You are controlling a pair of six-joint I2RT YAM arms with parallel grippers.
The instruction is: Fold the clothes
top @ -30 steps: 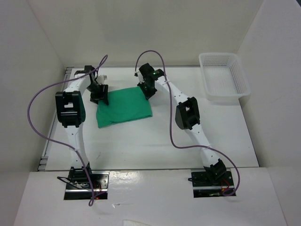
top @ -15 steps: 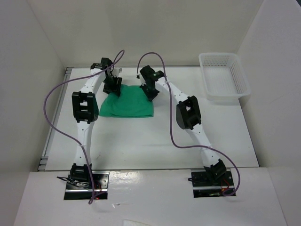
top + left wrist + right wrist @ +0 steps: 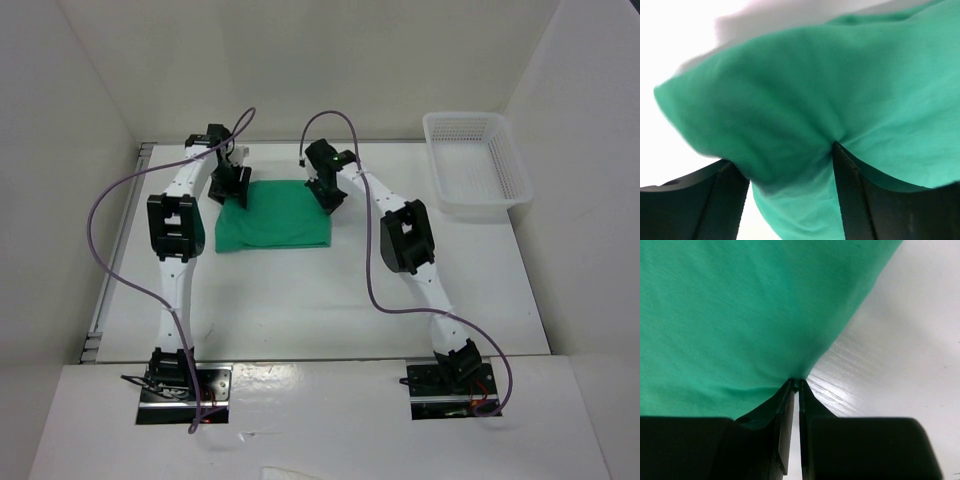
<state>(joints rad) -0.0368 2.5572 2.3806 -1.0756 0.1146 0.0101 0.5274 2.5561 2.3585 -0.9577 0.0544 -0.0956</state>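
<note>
Pinching the green T-shirt point(image 3: 272, 215), folded at upper centre of the table point(image 3: 300, 300): right gripper point(image 3: 795, 385) clenched on its edge, left gripper point(image 3: 790, 165) spread, cloth bunched between. Thin, limp, light; best held at corner hems.

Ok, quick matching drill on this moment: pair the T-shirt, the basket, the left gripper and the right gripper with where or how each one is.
Things:
1 T-shirt
2 basket
3 left gripper
4 right gripper

States:
A far right corner of the table, nothing visible inside
B fingers pinched on the shirt's right edge
C folded at the table's middle
D fingers apart, cloth bunched between them

Pairs: 1-C, 2-A, 3-D, 4-B
</note>
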